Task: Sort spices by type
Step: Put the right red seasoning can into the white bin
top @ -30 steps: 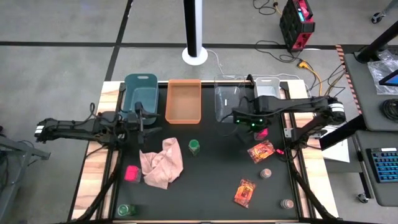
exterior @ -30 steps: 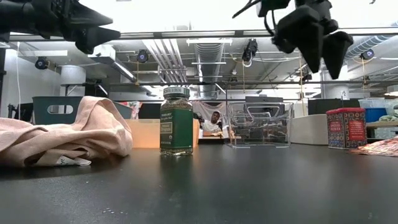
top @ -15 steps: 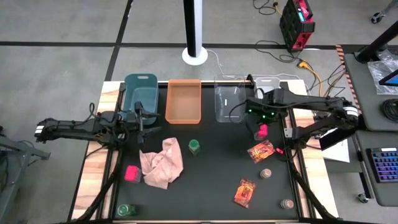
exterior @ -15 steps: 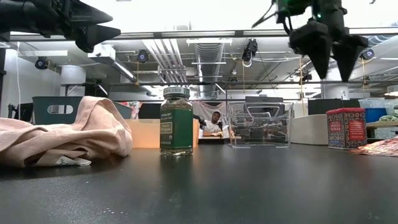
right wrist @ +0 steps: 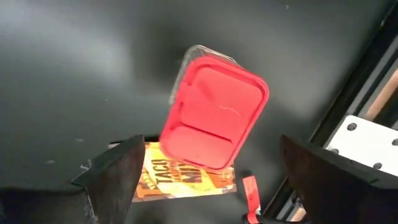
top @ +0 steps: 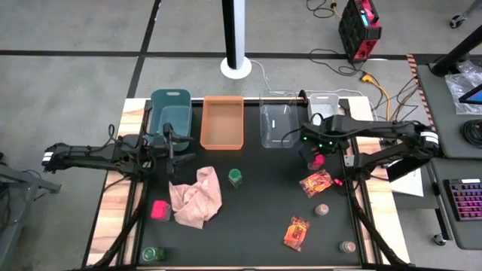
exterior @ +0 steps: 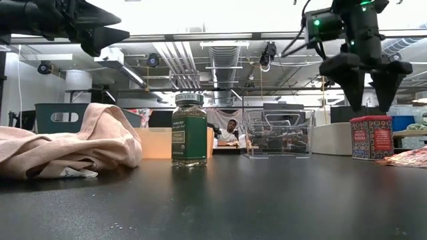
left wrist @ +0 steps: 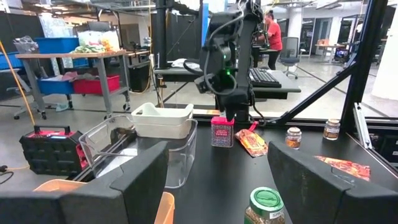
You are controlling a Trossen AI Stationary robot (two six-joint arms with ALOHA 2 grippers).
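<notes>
Red-lidded boxy container [right wrist: 214,115] stands upright on the dark surface [top: 263,188], near the right edge, just beside a foil packet [top: 315,183]. Your right pincer [exterior: 367,103] hangs directly above the container with fingers [right wrist: 112,171] spread wide, holding nothing and not touching it. Your left pincer [top: 172,144] waits, open and empty, near the teal bin [top: 170,113]. A green-capped jar [exterior: 189,130] stands mid-surface beside the pink cloth [top: 197,196].
</notes>
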